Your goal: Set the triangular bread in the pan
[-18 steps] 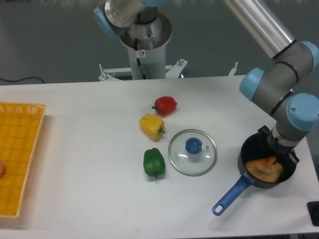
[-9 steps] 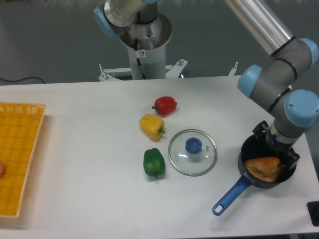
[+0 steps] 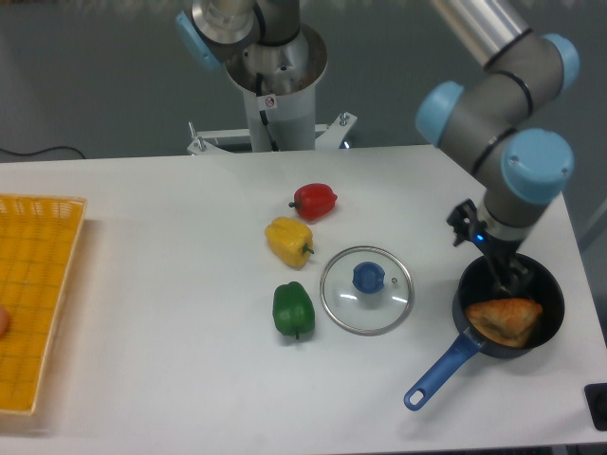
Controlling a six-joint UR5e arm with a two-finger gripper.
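The triangular bread, a golden-brown wedge, lies inside the pan, a small black saucepan with a long blue handle, at the table's right front. My gripper hangs just above the pan's back left rim. It holds nothing, its fingers are clear of the bread, and its jaws look open.
A round glass lid with a blue knob lies left of the pan. A yellow pepper, a red pepper and a green pepper sit mid-table. A yellow basket is at the far left. The table's right edge is close to the pan.
The gripper has let go of the bread and risen up and to the left out of the pan. The bread stays lying in the pan.
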